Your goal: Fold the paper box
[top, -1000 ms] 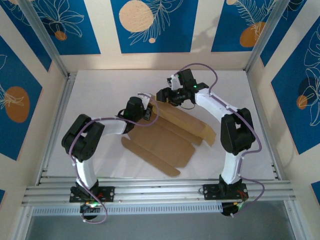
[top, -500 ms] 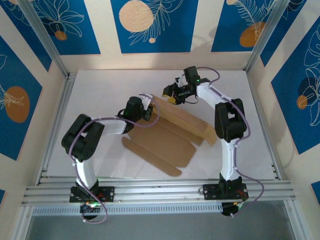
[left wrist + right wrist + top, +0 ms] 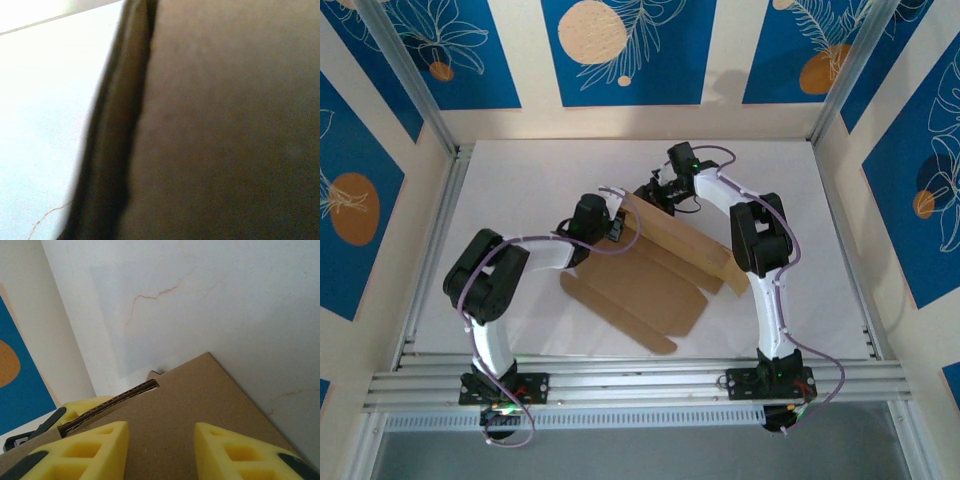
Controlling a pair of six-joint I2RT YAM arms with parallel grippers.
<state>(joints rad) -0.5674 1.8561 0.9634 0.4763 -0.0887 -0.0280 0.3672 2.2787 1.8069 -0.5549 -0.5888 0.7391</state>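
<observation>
1. Left gripper (image 3: 615, 226): clamped shut on the upright far-left flap of the paper box (image 3: 650, 285). Cardboard (image 3: 225, 125) pressed right up against the left wrist lens, blurred.
2. Right gripper (image 3: 657, 194): jaws apart, yellow fingers (image 3: 85, 450) either side of bare cardboard at the top of the same flap, not pinching.
3. Edges and room: white table (image 3: 520, 175) bare beyond the box and to both sides. Walls (image 3: 620, 50) well behind. Metal rail (image 3: 640, 380) along the near edge, near the box's closest rounded tab.
4. Box position: mid-table, between the two arms, lying diagonally. Most panels flat; one long strip raised along the far side, running from the left gripper towards the right arm.
5. Relative to grippers: both at the far-left end of that strip, near each other, on opposite faces.
6. Materials: plain brown cardboard, matte, with corrugated core exposed at a cut edge (image 3: 112, 402); straight creases, rounded tabs. Fingers of moulded yellow material with hollow cells. Table top white, with thin hairline marks.
</observation>
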